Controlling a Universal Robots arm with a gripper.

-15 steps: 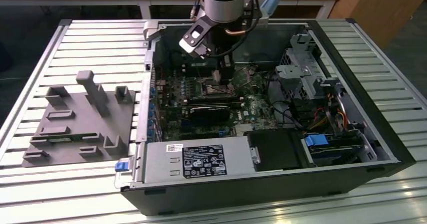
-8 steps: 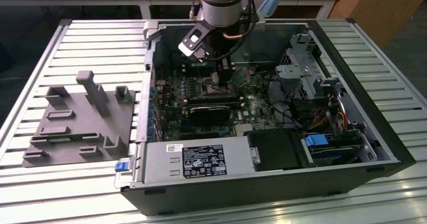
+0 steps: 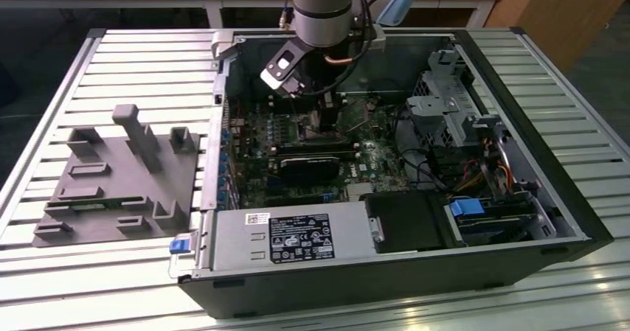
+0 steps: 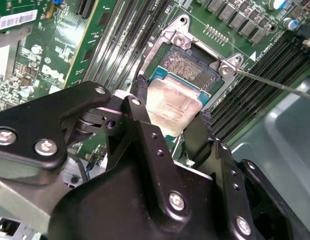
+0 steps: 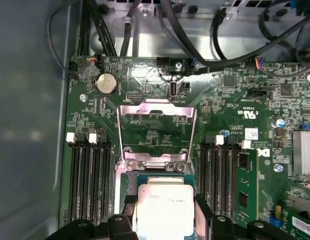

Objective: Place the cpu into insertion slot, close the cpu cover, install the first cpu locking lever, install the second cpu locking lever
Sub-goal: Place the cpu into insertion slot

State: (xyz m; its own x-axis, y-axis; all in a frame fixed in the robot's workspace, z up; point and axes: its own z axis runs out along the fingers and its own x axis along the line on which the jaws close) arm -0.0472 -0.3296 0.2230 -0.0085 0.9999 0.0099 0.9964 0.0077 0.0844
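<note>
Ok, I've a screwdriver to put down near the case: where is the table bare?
The table is bare in front of the grey fixture, at the exterior view's left, and in the strip beyond the case at that view's right. Inside the case is crowded: the end effector holds the cpu over the slot, with cables close by.

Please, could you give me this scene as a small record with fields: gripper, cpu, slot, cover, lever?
gripper: shut on the cpu, one finger at each side
cpu: held over the slot, covering part of it, not seated
slot: part of its contact field lies bare
cover: open, raised off the slot
lever: thin rod swung out to the side, not latched
</note>
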